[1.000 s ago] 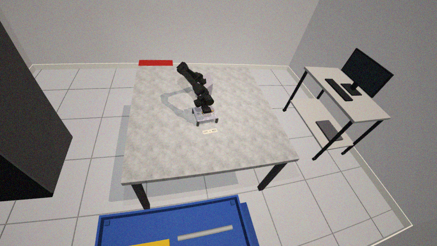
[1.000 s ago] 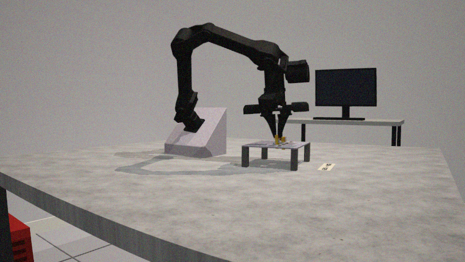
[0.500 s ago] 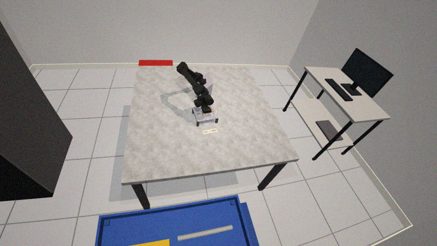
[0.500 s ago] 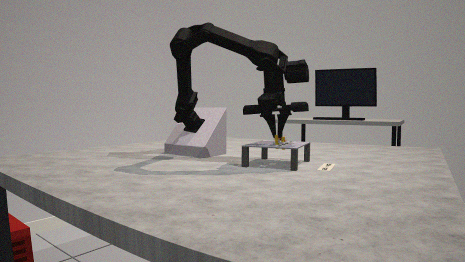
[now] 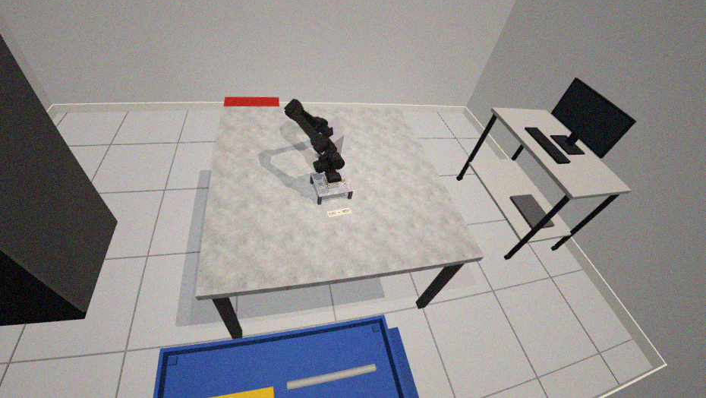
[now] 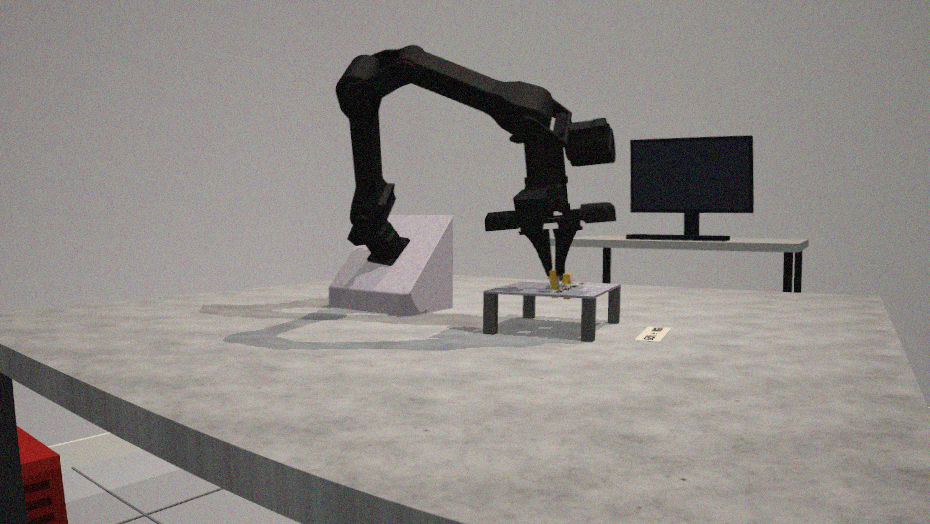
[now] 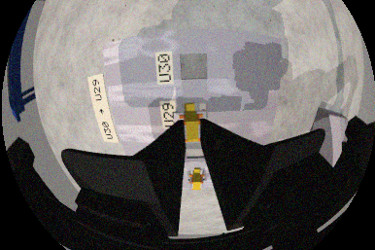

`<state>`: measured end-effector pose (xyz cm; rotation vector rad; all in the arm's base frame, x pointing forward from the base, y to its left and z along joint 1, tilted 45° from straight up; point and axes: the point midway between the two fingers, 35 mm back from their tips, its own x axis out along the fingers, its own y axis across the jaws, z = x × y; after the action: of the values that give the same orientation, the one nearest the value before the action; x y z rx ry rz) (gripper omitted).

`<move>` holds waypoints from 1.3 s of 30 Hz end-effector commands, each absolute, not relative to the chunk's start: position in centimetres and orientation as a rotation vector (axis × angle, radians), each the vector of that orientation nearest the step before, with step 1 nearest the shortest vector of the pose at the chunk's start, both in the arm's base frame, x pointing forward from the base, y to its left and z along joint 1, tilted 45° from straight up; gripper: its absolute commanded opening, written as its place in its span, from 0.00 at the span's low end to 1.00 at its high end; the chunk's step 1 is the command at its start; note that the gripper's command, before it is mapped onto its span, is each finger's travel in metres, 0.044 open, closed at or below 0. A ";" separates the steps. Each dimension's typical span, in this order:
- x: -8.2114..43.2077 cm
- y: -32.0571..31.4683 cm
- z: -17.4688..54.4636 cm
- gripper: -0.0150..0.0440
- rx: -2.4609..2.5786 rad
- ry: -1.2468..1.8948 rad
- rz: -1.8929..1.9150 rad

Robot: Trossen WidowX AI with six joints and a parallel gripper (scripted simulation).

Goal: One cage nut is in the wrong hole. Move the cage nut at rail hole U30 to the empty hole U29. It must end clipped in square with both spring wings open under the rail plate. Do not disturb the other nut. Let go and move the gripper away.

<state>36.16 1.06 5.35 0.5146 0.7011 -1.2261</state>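
Beside printed U29, black tapered end effector pinches yellow cage nut; wings apparently unclear.

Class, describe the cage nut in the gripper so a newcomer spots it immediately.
On the mottled grey table stands a pale, four-legged rail plate. Beside its "U29" label, find the yellow cage nut. Black gripper fingers pinch it; the other yellow nut sits unheld.

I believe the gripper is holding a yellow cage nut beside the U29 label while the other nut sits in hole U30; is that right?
Not quite: the wrist view shows hole U30 empty. The gripper does hold a yellow cage nut beside the U29 label.
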 end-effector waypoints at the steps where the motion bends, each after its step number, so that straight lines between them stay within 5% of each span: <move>1: 36.1 1.0 5.3 0.30 0.509 0.701 -1.220; 39: 35.9 0.8 5.2 0.30 0.522 0.685 -1.175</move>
<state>35.99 0.92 5.24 0.5292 0.6869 -1.1789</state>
